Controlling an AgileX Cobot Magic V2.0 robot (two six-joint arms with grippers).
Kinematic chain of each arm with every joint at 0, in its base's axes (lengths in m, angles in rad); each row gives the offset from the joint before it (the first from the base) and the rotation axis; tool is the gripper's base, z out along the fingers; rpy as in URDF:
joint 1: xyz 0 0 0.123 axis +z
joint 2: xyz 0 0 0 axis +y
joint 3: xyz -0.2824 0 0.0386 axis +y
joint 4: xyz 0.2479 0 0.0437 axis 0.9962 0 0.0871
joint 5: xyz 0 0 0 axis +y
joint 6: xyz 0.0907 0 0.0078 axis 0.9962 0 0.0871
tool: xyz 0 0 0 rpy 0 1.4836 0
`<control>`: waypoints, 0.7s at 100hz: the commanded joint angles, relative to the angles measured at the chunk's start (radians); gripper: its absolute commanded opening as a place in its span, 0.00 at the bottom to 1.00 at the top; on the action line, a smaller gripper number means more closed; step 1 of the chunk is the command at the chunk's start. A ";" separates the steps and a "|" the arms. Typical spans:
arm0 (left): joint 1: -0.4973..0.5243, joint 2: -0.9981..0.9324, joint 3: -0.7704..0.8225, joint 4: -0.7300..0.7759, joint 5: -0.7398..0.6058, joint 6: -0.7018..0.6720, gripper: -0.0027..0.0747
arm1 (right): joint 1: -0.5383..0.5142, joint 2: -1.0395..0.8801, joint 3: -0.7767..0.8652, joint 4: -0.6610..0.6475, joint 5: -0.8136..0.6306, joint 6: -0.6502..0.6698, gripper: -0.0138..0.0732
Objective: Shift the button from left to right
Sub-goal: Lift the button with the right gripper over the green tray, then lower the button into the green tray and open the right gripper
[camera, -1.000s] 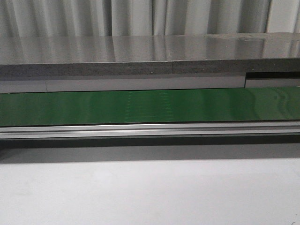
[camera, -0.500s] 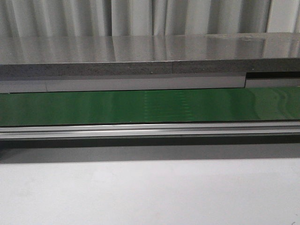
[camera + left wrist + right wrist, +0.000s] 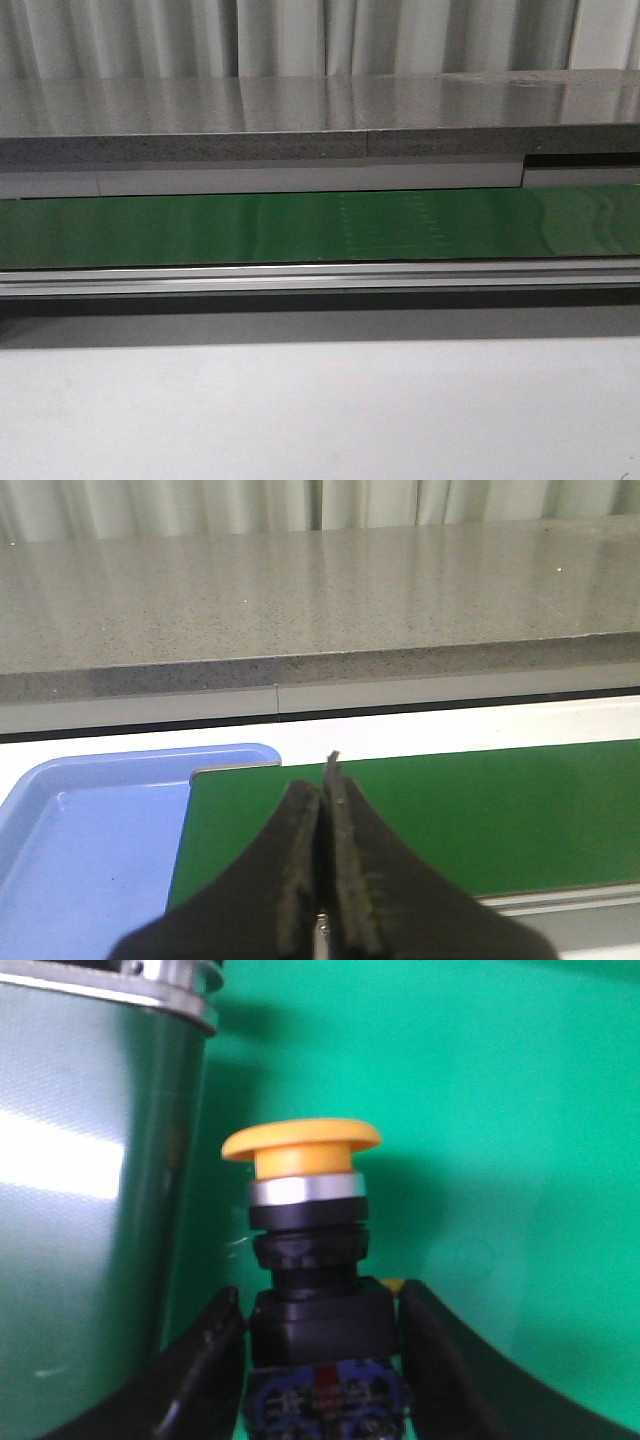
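one blue tray (image 3: 90, 850), nothing visible inside.

Left gripper (image 3: 322, 865): two matte black fingers (image 3: 290, 880), tapering to narrow tips, inner pads ribbed w/ worn, dusty edges. Right gripper (image 3: 322, 1360): black fingers (image 3: 205, 1370), smooth, slightly glossy, curved outer edges, at 7 & 5 o'clock.

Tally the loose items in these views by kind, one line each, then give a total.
Push-button switch, yellow cap, black body, between the right hand's fingers: 1
Blue tray, beside the green belt, beyond the shut left hand: 1
Total: 2
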 commanded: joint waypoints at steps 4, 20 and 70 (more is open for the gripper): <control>-0.004 0.005 -0.030 -0.012 -0.080 -0.004 0.01 | -0.007 -0.030 -0.034 0.010 -0.014 -0.009 0.27; -0.004 0.005 -0.030 -0.012 -0.080 -0.004 0.01 | -0.016 -0.027 -0.034 0.010 -0.021 -0.009 0.27; -0.004 0.005 -0.030 -0.012 -0.080 -0.004 0.01 | -0.057 -0.027 -0.034 0.058 -0.019 -0.008 0.27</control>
